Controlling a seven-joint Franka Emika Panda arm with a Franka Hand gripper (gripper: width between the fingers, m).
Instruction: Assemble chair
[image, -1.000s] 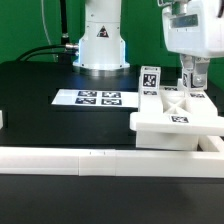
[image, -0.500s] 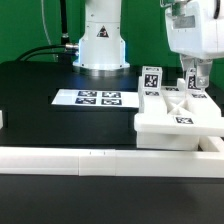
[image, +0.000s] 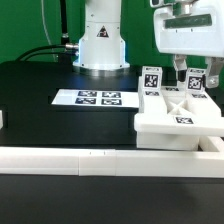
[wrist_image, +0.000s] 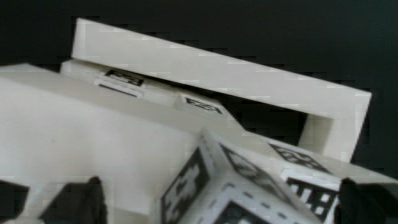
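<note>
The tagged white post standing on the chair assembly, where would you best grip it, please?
Probably by the upper end of the tagged white post, coming straight down from above: it stands upright and free above the chair assembly. The open gripper hangs nearby, to the exterior view's right.

Chair (image: 178, 112) cropped at exterior view's right edge

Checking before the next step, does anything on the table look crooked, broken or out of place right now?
Nothing stands out. The chair sits flat against the border rail, its tagged posts upright. The gripper hangs open just above it, holding nothing. The marker board lies flat. No damage shows.
</note>
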